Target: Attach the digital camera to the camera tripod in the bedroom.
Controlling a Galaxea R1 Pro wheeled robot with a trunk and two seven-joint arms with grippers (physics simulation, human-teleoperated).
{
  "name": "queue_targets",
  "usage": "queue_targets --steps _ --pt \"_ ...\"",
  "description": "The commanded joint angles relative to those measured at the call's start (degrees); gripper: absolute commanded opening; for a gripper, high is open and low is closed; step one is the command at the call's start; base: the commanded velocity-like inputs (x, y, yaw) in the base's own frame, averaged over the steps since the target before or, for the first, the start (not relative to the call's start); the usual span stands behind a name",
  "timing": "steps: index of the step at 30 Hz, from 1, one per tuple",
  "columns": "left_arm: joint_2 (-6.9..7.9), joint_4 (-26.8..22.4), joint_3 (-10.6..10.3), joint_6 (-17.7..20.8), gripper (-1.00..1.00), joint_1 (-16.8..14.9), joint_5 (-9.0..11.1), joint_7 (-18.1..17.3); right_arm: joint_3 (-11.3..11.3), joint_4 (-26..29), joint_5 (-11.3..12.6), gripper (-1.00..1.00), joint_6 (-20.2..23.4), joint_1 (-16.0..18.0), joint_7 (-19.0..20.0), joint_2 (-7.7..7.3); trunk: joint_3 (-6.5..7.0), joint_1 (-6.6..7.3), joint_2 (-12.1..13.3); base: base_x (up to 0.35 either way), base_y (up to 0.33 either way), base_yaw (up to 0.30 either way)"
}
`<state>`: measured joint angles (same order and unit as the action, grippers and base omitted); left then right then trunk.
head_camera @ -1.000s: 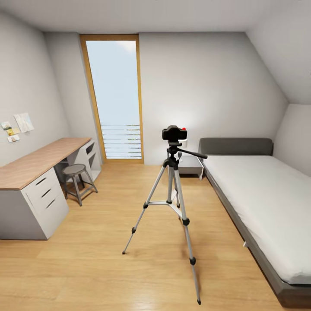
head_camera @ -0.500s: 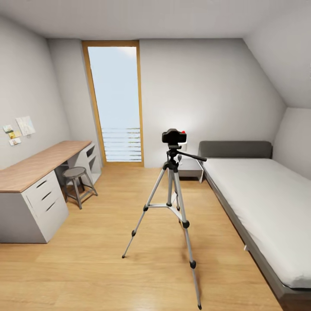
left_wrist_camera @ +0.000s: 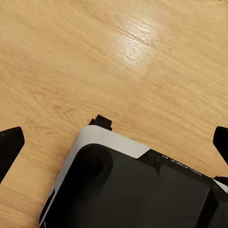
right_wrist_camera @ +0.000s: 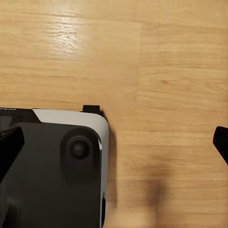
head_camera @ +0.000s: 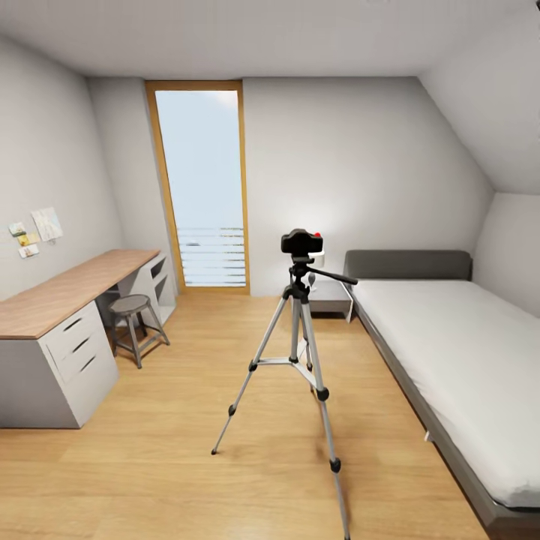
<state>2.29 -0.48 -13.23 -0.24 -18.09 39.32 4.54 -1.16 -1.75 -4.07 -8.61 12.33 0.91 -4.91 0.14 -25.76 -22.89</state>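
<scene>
Both pincers, left gripper (left_wrist_camera: 114,142) and right gripper (right_wrist_camera: 114,142), hang spread and empty over the floor (right_wrist_camera: 142,57) while the view pulls back from the digital camera (head_camera: 301,241), already seated on the camera tripod (head_camera: 298,352) far ahead.

I am looking at a matt black digital camera (head_camera: 301,241) topping a camera tripod (head_camera: 298,360) of silvery metal legs, on smooth, faintly glossy light wood floor (head_camera: 172,450), beside a matt white mattress (head_camera: 457,360).

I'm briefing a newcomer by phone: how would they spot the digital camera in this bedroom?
Find the tall window in the far wall, then the camera tripod standing mid-floor before it, left of the bed. The digital camera sits atop it: small, boxy, black, with a red button.
</scene>
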Motion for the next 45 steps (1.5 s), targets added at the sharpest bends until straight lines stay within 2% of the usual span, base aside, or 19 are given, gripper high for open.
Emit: queue_targets --steps 1,19,30,45 --pt "0.0 -0.04 -0.48 -0.02 1.0 0.02 0.4 0.2 -0.16 -0.18 -0.41 1.0 -0.37 0.06 0.11 -0.02 0.07 -0.02 -0.03 0.0 0.0 0.0" --pt "0.0 -0.04 -0.48 -0.06 1.0 0.01 0.4 0.2 -0.11 -0.22 -0.41 1.0 -0.26 0.06 0.01 -0.04 1.71 -0.02 -0.03 0.0 0.0 0.0" --pt "0.0 -0.04 -0.48 -0.04 1.0 0.01 0.4 0.2 -0.13 -0.18 -0.37 1.0 -0.26 0.06 -0.15 0.08 2.11 -0.02 -0.03 0.0 0.0 0.0" --pt "0.0 -0.04 -0.48 -0.03 1.0 0.05 0.4 0.2 -0.15 -0.19 -0.38 1.0 -0.27 0.06 -0.08 0.02 3.37 -0.02 -0.03 0.0 0.0 0.0"
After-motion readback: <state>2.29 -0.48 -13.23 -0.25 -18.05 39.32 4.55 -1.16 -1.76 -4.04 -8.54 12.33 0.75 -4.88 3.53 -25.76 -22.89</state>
